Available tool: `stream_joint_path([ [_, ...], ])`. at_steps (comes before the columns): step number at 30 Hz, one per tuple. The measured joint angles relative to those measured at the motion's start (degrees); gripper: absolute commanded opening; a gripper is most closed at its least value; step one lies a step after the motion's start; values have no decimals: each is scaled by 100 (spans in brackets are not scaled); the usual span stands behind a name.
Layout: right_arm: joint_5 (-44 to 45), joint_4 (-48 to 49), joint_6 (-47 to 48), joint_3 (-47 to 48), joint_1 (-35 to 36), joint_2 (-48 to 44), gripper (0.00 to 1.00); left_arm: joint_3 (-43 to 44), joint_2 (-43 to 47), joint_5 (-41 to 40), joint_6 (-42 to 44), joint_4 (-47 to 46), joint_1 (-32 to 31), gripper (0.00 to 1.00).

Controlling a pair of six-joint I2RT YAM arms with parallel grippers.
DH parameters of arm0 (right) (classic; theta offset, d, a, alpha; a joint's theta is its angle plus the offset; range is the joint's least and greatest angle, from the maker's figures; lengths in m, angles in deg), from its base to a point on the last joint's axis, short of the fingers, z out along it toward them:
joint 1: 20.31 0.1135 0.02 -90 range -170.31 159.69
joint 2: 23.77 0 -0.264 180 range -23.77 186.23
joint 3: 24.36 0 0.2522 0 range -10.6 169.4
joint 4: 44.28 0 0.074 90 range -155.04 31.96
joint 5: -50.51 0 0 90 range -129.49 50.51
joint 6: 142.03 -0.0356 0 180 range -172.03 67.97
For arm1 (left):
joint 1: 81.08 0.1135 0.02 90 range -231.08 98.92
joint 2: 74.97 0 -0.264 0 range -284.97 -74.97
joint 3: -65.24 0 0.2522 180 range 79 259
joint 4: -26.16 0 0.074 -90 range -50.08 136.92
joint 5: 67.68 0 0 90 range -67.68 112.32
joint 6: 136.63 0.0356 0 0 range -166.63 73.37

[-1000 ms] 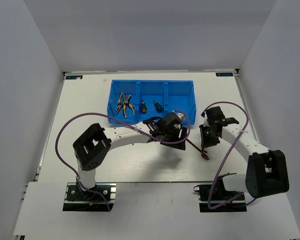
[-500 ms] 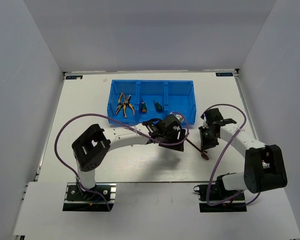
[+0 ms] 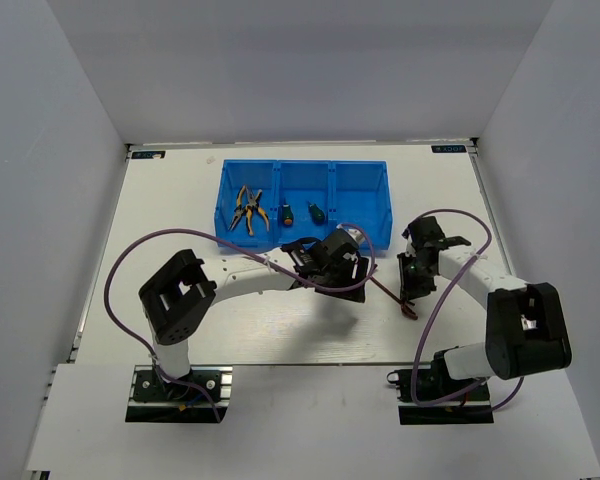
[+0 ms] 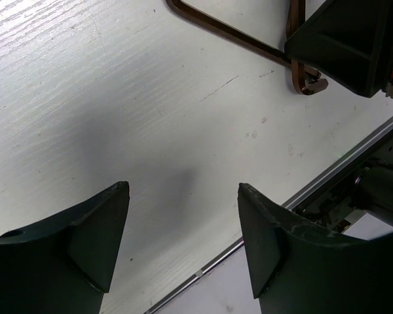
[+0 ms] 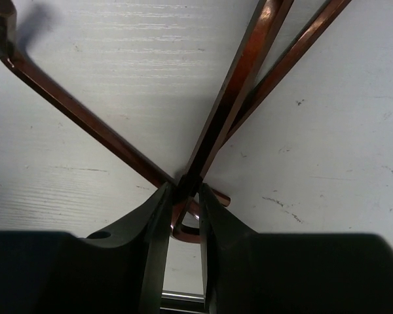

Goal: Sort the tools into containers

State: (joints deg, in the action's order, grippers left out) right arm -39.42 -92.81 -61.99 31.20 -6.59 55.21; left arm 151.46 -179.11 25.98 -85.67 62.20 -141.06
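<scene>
r. gripper (image 5: 182,196) part open around a coppery hex key (image 5: 239,78) near its bend, low over the white table (image 3: 180,200), w/ other hex keys (image 5: 85,111) crossing beneath. l. gripper (image 4: 183,193) just beside it, fingers spread wide, holding nothing. farther back, blue bin (image 3: 360,167): pliers (image 3: 248,210) in left compartment, screwdrivers (image 3: 317,211) in middle.

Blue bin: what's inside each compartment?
Blue bin, left compartment: two pliers. Middle: two green-handled screwdrivers. Right: nothing visible, but the left arm covers its near edge, so that part can't be checked.
</scene>
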Motion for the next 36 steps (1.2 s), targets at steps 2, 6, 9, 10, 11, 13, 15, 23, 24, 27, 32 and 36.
stream_joint_path([
  [2, -2, 31, -42, 0, -11, 76, 28, 0, 0, -7, 0, -4, 0, 77],
  [6, -4, 33, -87, 4, -15, 90, 28, 0, 2, -11, 0, -2, 0, 77],
  [9, -2, 33, -131, 4, -17, 90, 22, 0, 2, -28, 0, -2, 0, 77],
  [10, -7, 35, -153, 4, -17, 90, 20, 0, 2, -28, 0, -2, 0, 77],
  [11, -9, 44, -177, 4, -15, 90, 18, 0, 2, -28, 0, -2, 0, 77],
  [13, -20, 70, -186, 2, -15, 90, 8, -4, 2, -31, 0, -4, 0, 77],
  [15, -46, 74, -190, 2, -15, 90, 0, -28, 11, -31, 0, -7, 0, 77],
  [23, -79, 28, -101, -52, -15, -363, 0, -76, 20, -48, 0, -7, 0, 77],
  [24, -85, 20, -74, -52, -15, -479, 0, -76, 22, -50, 0, -7, 0, 77],
  [27, -116, 9, -2, -50, -17, -879, 0, -76, 22, -48, -26, -9, 0, 77],
  [32, -227, -70, 98, -44, -15, -1484, 0, -76, 22, -52, -48, -9, 0, 77],
  [36, -448, -140, 264, -26, -15, -1952, 0, -160, 138, -155, -92, -28, 0, 77],
])
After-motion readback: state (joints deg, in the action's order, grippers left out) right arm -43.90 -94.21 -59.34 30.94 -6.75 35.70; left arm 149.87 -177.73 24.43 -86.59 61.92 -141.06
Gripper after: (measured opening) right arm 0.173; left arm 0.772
